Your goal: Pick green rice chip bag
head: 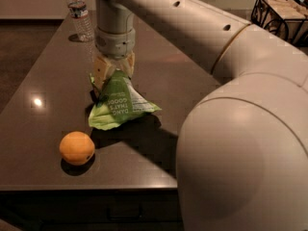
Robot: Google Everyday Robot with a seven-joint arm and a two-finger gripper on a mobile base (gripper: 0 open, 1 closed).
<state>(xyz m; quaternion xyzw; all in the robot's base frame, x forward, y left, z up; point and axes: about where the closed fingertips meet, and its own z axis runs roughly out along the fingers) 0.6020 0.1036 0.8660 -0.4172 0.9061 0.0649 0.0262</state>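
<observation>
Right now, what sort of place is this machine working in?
Probably a kitchen or break room: a long dark counter holds a water bottle, an orange and the green rice chip bag, whose top the gripper is closing on. A wire basket stands at the back right.

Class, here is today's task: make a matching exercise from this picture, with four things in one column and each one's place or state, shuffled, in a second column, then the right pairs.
1. crinkly lime-green snack bag
2. round orange fruit
3. clear plastic water bottle
4. robot's hand

a. upright at the far end of the dark table
b. closing on the bag's top
c. near the table's front edge
d. about to be pinched at its top

Pairs: 1-d, 2-c, 3-a, 4-b.
</observation>
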